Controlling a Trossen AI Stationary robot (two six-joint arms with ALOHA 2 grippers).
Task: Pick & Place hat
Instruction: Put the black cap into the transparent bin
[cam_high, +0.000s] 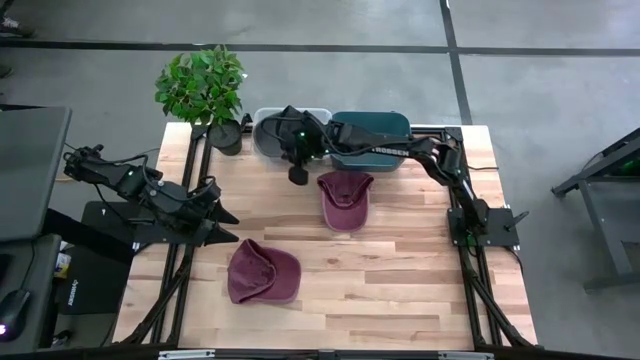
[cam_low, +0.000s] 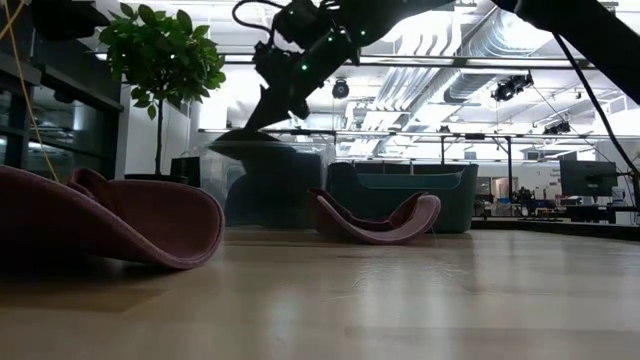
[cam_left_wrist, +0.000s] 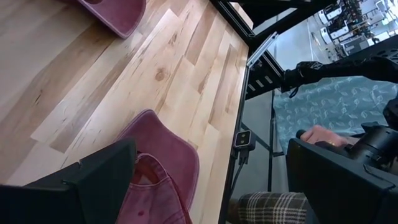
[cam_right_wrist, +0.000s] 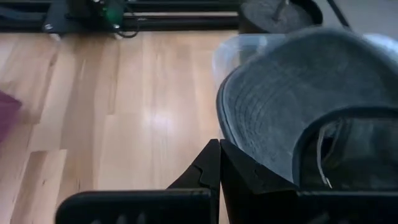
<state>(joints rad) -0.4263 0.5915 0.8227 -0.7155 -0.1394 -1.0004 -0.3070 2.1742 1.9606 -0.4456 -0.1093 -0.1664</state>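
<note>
Right gripper (cam_high: 297, 176) (closed) holding grey cap, over bin (cam_high: 264, 133)

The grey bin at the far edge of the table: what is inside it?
A grey cap hangs from the right gripper at the grey bin. The right end effector, shut, is above the bin, holding the cap. The cap hides the bin's floor, so anything below cannot be seen.

two hats (cam_high: 263, 272) (cam_high: 345, 200) lie on the table (cam_high: 400, 290); two bins (cam_high: 268, 132) (cam_high: 372, 135) and a plant (cam_high: 205, 85) line its far edge.
</note>
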